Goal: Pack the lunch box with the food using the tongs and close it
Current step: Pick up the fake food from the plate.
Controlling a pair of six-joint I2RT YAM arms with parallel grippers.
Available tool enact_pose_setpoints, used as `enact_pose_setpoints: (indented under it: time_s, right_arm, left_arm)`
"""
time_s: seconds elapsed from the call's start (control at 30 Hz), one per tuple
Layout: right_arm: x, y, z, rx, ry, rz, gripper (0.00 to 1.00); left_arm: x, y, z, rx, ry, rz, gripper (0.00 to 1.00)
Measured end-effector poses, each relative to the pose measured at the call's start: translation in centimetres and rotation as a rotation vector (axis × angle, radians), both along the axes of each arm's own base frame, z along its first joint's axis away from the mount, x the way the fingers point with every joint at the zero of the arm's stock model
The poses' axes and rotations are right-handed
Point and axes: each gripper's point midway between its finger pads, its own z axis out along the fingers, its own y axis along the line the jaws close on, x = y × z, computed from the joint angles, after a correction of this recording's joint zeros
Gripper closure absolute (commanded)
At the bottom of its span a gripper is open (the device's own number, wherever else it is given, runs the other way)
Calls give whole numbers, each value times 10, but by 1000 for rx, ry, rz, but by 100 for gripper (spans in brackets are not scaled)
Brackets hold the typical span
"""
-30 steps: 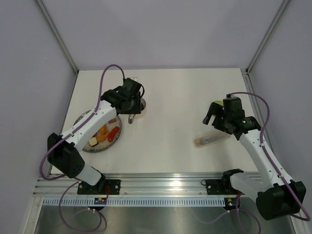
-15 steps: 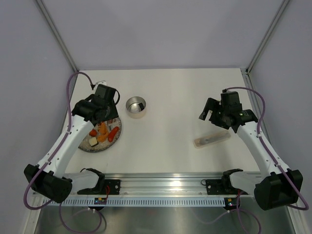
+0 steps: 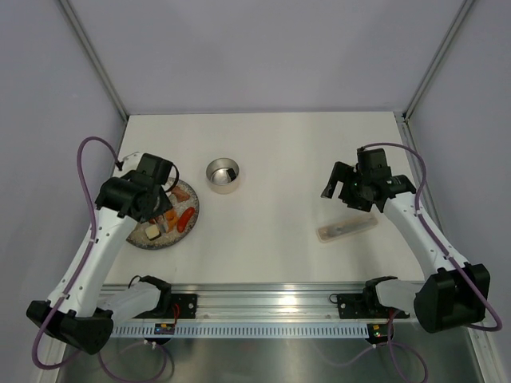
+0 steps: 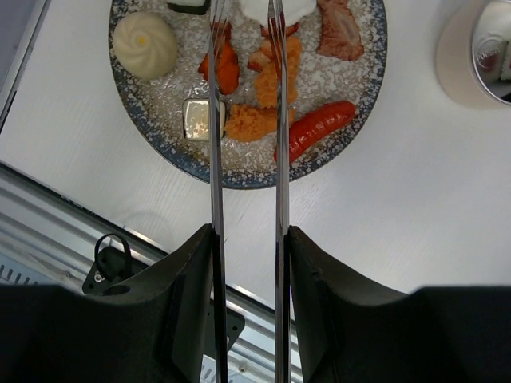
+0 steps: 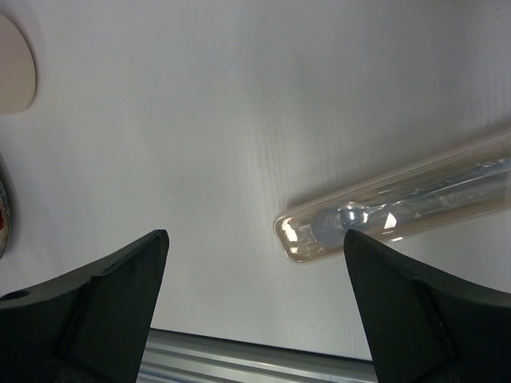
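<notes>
White tabletop, pale lilac walls, nothing else going on in the background. The left gripper point(image 4: 246, 239) was pinching the tongs point(image 4: 277, 159) between its fingers point(image 4: 188, 279), squeezing the two slim arms until they ran nearly parallel with a gap between them. In the left wrist view they ran straight up the frame, tips out over the upper part of the speckled plate point(image 4: 359, 136).

What mattered, I'd say, was how the food sat against those arms. The red sausage point(image 4: 315, 130) lay just right of the right-hand arm, with its long axis slanting from lower left to upper right, so it crossed the tongs' line at an angle. An orange chunk point(image 4: 249, 124) sat between the arms, and a pale cube point(image 4: 196, 118) was at the left arm. I couldn't tell how high the tips were above the food.

The lunch box point(image 3: 223, 174) was at the upper middle of the top view, just right of the plate, with something already inside and no lid on. The left arm was clearly the nearer one.

The right gripper point(image 5: 255, 239) had its fingers spread wide, holding nothing, over bare table next to the long plastic case point(image 5: 399, 203).
</notes>
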Motion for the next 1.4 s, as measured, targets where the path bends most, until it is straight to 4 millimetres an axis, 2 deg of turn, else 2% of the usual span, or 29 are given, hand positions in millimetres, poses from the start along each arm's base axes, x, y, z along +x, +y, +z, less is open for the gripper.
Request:
enact_pose_setpoints:
  time_s: [0.4, 0.7, 0.9, 1.07, 1.4]
  right_arm:
    - [0, 17, -6, 72, 34, 61, 1]
    - [0, 19, -6, 79, 34, 66, 1]
    - [1, 19, -15, 73, 67, 65, 0]
    - [2, 19, -22, 69, 90, 65, 1]
    - [9, 20, -20, 68, 89, 66, 1]
  left_arm:
    - [-8, 25, -15, -10, 28, 212, 57]
    - [-22, 55, -41, 26, 144, 327, 57]
    - [-34, 61, -62, 25, 254, 342, 57]
    - [-33, 61, -64, 22, 276, 323, 56]
    - [-30, 56, -60, -7, 274, 283, 56]
